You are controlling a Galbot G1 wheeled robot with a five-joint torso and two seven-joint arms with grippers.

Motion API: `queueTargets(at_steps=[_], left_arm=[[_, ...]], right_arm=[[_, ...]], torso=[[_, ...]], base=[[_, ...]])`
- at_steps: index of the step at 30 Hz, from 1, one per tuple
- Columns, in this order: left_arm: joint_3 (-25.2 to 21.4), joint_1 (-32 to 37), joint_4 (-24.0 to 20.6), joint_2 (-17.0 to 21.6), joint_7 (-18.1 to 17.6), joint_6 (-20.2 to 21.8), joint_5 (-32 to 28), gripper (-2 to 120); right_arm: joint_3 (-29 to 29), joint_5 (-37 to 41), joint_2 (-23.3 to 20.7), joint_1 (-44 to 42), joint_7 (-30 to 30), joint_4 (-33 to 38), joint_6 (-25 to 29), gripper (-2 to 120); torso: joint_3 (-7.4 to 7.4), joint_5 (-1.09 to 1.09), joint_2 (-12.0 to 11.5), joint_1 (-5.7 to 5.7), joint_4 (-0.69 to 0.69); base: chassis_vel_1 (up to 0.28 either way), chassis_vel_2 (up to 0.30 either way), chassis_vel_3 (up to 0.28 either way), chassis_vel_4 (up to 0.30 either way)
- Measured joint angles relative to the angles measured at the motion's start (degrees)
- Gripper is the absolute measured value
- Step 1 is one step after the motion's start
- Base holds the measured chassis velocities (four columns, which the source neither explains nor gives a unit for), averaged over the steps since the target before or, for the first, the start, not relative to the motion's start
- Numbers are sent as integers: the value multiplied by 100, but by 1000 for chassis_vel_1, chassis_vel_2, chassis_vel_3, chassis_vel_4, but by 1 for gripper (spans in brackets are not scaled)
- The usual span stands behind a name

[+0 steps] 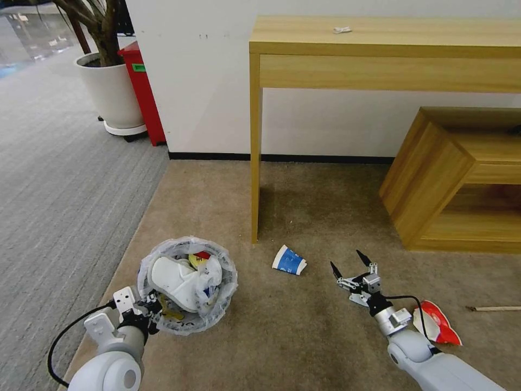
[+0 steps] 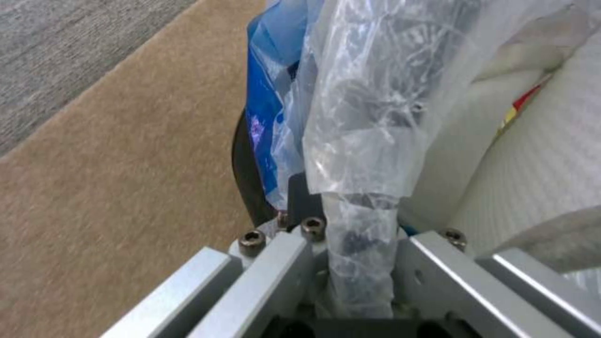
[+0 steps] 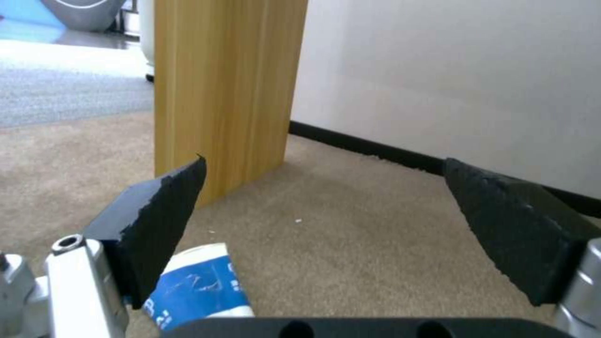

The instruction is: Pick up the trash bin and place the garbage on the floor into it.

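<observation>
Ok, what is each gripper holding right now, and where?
Left gripper clamps the trash bin by its bag-lined near rim. Right gripper is open, holding nothing.

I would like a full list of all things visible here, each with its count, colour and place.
trash bin: one, black with a translucent white bag, on the beige carpet at the left, rim held by the left gripper.
slipper: one seen, white, inside the bin with red and yellow wrappers.
paper cup: one, blue and white, lying on the carpet near the table leg.
red wrapper: one, red and white, on the carpet beside the right arm.
wooden stick: one, pale, on the carpet at the far right.
table: one, light wood, against the wall.
low shelf: one, light wood, right.
planter pot: one, white, far left.
red box: one, behind the pot.
left gripper: shut on the bin rim.
right gripper: open, just right of the cup.
</observation>
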Motion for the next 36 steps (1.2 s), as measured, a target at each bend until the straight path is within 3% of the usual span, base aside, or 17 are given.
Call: queueTargets(at_steps=[14, 19, 25, 36], left_arm=[[1, -2, -13, -4, 1, -6, 5, 0], [3, 13, -16, -29, -2, -6, 18, 0], [-12, 88, -28, -70, -8, -6, 90, 0], [-65, 169, -60, -96, -38, 1, 132, 0]], right_arm=[[-214, 219, 44, -29, 57, 11, -12, 96], [-519, 611, 43, 90, 210, -109, -267, 100], [-911, 1879, 239, 239, 246, -253, -700, 100], [-1236, 2152, 612, 426, 231, -608, -1024, 100]], torso=[[0, 0, 0, 0, 0], [0, -1, 0, 0, -1], [0, 0, 0, 0, 1], [0, -1, 0, 0, 0]], base=[[-71, 76, 73, -67], [0, 0, 0, 0], [0, 0, 0, 0], [0, 0, 0, 0]])
